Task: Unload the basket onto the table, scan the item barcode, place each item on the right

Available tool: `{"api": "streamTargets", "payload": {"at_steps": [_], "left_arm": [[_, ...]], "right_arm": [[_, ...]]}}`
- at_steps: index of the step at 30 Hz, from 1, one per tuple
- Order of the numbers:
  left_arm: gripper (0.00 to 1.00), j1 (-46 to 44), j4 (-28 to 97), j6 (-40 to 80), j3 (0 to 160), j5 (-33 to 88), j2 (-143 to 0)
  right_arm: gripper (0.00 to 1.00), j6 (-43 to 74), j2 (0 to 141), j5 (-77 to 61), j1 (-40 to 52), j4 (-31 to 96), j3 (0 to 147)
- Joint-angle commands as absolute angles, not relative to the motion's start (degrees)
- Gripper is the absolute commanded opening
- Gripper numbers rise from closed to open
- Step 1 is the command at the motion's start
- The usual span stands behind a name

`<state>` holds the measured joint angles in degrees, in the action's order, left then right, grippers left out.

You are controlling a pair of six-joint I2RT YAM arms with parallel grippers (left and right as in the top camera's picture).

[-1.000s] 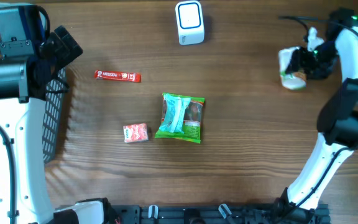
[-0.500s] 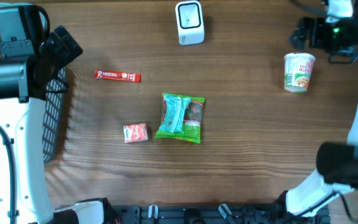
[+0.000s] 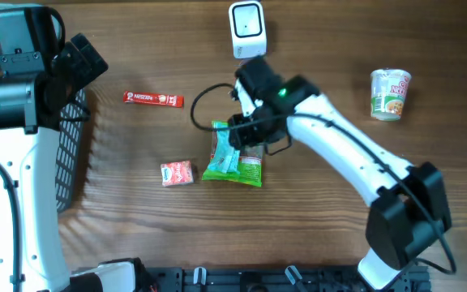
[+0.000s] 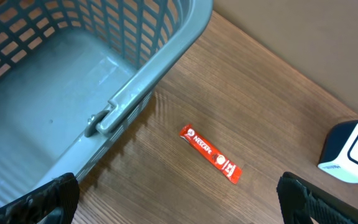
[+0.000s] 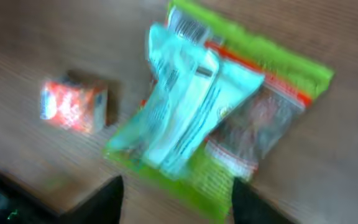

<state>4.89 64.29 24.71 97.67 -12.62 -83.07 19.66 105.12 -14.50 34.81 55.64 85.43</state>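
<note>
Since the earlier frames, the right arm has been swung from the far right of the wooden counter (image 3: 323,235) to its centre. At far left, the left pincer (image 4: 179,205) is held fully open and empty beside the grey plastic mesh basket (image 4: 135,93). A red coffee stick sachet (image 3: 153,99) and a small red-and-white wrapped packet (image 3: 177,173) lie further right. The green plastic snack packet (image 3: 227,166) lies flat at centre. The right pincer (image 5: 179,199) is positioned over it, fingers parted, nothing gripped. The white box-shaped barcode scanner (image 3: 247,28) stands behind. The white paper noodle cup (image 3: 390,93) is seen at far right, released.
</note>
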Motion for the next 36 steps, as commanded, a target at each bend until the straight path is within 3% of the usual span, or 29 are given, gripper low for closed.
{"api": "streamTargets", "payload": {"at_steps": [1, 6, 12, 13, 17, 19, 23, 25, 26, 28, 30, 33, 34, 36], "left_arm": [[1.00, 5.1, 64.3, 24.2, 98.3, -13.1, -82.9], [1.00, 5.1, 64.3, 24.2, 98.3, -13.1, -82.9], [1.00, 5.1, 64.3, 24.2, 98.3, -13.1, -82.9], [1.00, 5.1, 64.3, 24.2, 98.3, -13.1, -82.9], [1.00, 5.1, 64.3, 24.2, 98.3, -13.1, -82.9], [1.00, 5.1, 64.3, 24.2, 98.3, -13.1, -82.9], [1.00, 5.1, 64.3, 24.2, 98.3, -13.1, -82.9], [1.00, 5.1, 64.3, 24.2, 98.3, -13.1, -82.9], [1.00, 5.1, 64.3, 24.2, 98.3, -13.1, -82.9], [1.00, 5.1, 64.3, 24.2, 98.3, -13.1, -82.9], [1.00, 5.1, 64.3, 24.2, 98.3, -13.1, -82.9], [1.00, 5.1, 64.3, 24.2, 98.3, -13.1, -82.9], [1.00, 5.1, 64.3, 24.2, 98.3, -13.1, -82.9], [1.00, 5.1, 64.3, 24.2, 98.3, -13.1, -82.9]], "right_arm": [[0.65, 25.8, 105.6, -10.3, 36.1, 45.9, 77.6], [0.66, 31.0, 105.6, -17.0, 36.2, 29.9, 68.3], [0.09, 29.7, 101.1, -14.8, 35.9, 29.5, 69.5], [0.04, 29.3, 97.6, -12.3, 35.6, 30.4, 69.8], [0.05, 28.3, 86.1, 2.1, 31.6, 43.1, 69.8], [0.08, 25.4, 85.9, 2.5, 28.3, 46.8, 68.8], [0.09, 21.1, 88.9, 4.7, 26.7, 39.1, 61.9], [0.61, 17.9, 90.7, 4.8, 26.7, 37.5, 60.8], [0.74, 17.6, 91.0, 5.4, 26.7, 37.5, 60.8], [0.76, 17.6, 90.8, 5.9, 26.5, 37.2, 61.3], [0.67, 17.3, 90.0, -1.5, 26.0, 37.3, 62.2], [0.11, 17.4, 89.9, -3.3, 25.9, 37.1, 62.2], [0.04, 18.4, 90.0, -1.7, 25.9, 36.8, 62.2], [0.04, 18.2, 91.4, 1.7, 25.9, 36.2, 62.2]]}}
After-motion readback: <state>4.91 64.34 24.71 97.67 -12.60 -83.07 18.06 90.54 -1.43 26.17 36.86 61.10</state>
